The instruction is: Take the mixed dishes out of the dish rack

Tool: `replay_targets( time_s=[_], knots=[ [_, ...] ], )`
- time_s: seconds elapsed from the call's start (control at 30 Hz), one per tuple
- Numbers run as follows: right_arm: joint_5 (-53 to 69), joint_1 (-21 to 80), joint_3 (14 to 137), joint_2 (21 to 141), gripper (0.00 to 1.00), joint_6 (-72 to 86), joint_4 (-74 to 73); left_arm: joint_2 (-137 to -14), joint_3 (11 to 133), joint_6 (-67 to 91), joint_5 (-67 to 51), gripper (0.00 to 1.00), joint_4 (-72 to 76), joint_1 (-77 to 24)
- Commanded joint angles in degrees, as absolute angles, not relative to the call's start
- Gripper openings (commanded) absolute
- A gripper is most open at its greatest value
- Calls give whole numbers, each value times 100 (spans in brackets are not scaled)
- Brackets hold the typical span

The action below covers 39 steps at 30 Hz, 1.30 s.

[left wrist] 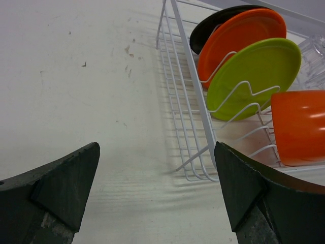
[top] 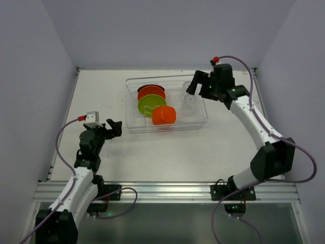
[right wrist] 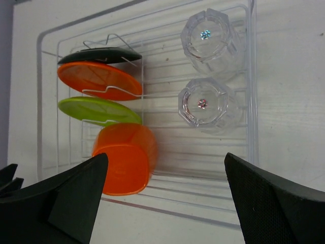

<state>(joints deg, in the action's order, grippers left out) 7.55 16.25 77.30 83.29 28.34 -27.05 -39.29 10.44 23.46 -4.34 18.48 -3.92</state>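
Observation:
The clear dish rack [top: 133, 120] sits at mid-table. Standing in its left slots are a black plate [top: 151, 88], an orange plate [top: 152, 93] and a lime green plate [top: 151, 105], with an orange cup [top: 164, 115] lying in front of them. Two clear glass cups [right wrist: 209, 35] [right wrist: 205, 104] stand upside down in the right half. My left gripper [left wrist: 156, 152] is open over bare table, just left of the rack's near corner [left wrist: 195, 173]. My right gripper [right wrist: 166, 160] hangs open above the rack's right end, holding nothing.
White table [top: 177, 157] with walls on three sides. A metal rail [top: 167, 190] runs along the near edge by the arm bases. The rack's wire plate holder [left wrist: 228, 96] props up the plates.

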Motion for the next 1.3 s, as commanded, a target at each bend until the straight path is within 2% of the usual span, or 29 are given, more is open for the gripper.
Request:
replay_targets(
  time_s=[0.0, 0.57, 1.27],
  knots=[
    [414, 1872, 8646, 8971, 99, 2584, -3568, -3973, 1283, 2373, -422, 100, 1907, -422],
    [-631, 2329, 10791, 10985, 99, 2144, -4999, -4096, 1301, 2382, -457, 100, 1942, -422],
    [-1187, 2452, 11136, 11698, 99, 1933, -5396, -4140, 1310, 2391, -492, 100, 1951, -422]
  ],
)
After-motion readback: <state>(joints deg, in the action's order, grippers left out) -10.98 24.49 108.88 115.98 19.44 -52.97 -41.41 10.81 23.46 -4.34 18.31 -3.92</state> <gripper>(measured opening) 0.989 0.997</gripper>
